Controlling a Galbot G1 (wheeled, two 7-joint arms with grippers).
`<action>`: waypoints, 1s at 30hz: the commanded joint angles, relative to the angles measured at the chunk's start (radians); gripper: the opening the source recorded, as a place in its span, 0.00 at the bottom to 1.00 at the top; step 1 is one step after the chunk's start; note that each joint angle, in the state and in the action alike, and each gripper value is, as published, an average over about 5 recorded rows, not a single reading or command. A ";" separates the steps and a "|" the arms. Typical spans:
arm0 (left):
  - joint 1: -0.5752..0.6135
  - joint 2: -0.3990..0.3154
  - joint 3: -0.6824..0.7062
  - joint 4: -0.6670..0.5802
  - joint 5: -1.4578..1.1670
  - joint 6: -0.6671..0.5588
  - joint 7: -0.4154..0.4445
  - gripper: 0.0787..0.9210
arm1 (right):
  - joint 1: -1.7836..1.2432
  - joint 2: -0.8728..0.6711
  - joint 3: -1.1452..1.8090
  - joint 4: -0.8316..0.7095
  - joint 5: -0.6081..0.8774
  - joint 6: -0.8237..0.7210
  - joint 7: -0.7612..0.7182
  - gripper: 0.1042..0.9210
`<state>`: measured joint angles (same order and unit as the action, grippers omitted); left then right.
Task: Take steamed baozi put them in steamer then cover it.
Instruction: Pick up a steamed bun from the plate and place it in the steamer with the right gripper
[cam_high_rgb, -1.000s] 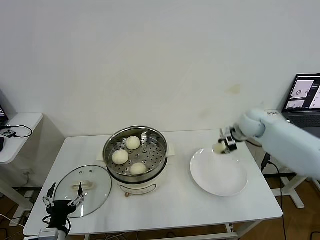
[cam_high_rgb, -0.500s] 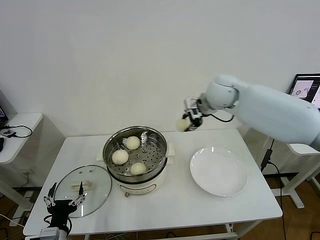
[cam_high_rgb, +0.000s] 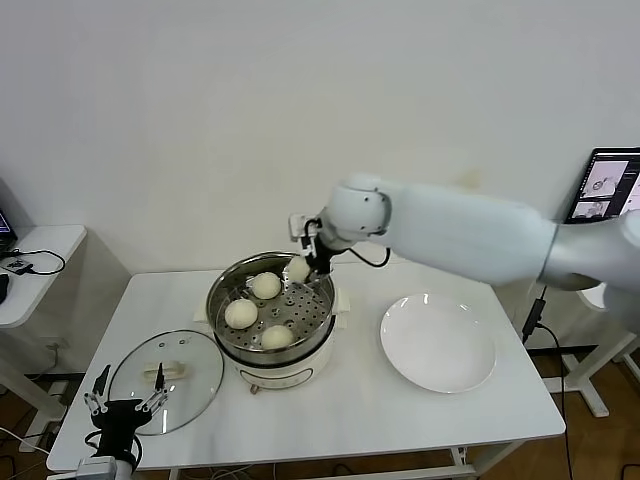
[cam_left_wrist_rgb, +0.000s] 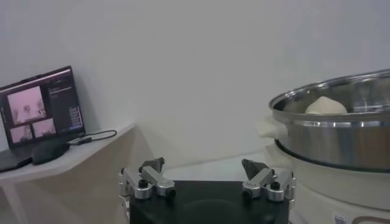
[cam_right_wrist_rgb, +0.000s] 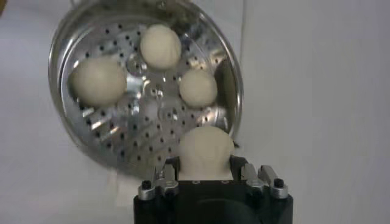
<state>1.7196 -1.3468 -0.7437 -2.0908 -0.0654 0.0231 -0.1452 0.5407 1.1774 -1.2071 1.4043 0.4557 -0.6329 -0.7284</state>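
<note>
One baozi (cam_high_rgb: 297, 269), pinched in your right gripper (cam_high_rgb: 303, 270), has travelled from the plate (cam_high_rgb: 437, 343) to above the steamer (cam_high_rgb: 270, 310); left gripper (cam_high_rgb: 125, 406) parked, jaws spread.

The right arm (cam_high_rgb: 450, 235) is big, smooth and white, round like a fat tube. Its right gripper (cam_right_wrist_rgb: 207, 176) has a black block with silver metal fingers (cam_right_wrist_rgb: 159, 182) and small dark screws. The left gripper (cam_left_wrist_rgb: 207, 182) looks the same: black body, silver finger pieces, black tips.
</note>
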 joint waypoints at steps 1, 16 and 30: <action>0.002 0.000 0.000 -0.005 0.000 0.000 0.000 0.88 | -0.094 0.082 -0.027 -0.027 0.007 -0.077 0.061 0.53; 0.001 0.000 0.001 -0.006 -0.001 -0.001 0.000 0.88 | -0.171 0.085 -0.004 -0.072 -0.068 -0.077 0.066 0.52; 0.000 -0.002 0.001 -0.005 -0.002 -0.001 -0.001 0.88 | -0.189 0.084 0.017 -0.084 -0.069 -0.078 0.072 0.52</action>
<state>1.7190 -1.3485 -0.7434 -2.0962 -0.0676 0.0224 -0.1455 0.3692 1.2568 -1.1957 1.3260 0.3929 -0.7039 -0.6607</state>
